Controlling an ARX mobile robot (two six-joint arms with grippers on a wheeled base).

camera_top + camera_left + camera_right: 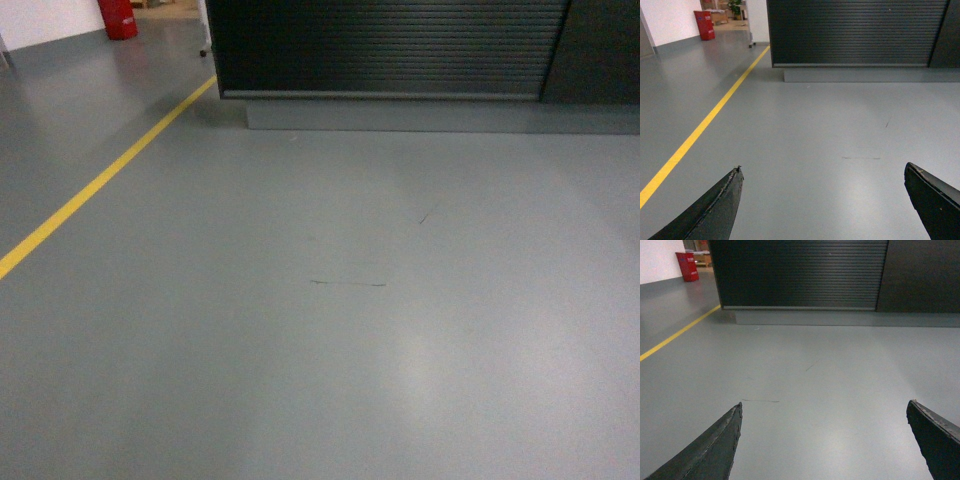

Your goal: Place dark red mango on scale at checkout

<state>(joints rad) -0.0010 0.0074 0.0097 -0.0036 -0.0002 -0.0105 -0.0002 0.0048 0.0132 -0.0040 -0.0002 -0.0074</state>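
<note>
The checkout (385,45) shows as a dark counter with a horizontally ribbed front panel at the far end of the floor; only its front is visible, in the left wrist view (855,32) and the right wrist view (800,272) too. The dark red mango and the scale are out of view. My left gripper (823,170) is open, its black fingers wide apart over bare grey floor. My right gripper (825,406) is also open with nothing between its fingers. Neither gripper appears in the head view.
A yellow floor line (100,185) runs diagonally on the left toward the counter's left corner. A red bin (118,18) stands at the far left by a white wall. A grey plinth (440,115) runs along the counter's base. Smooth grey floor lies ahead.
</note>
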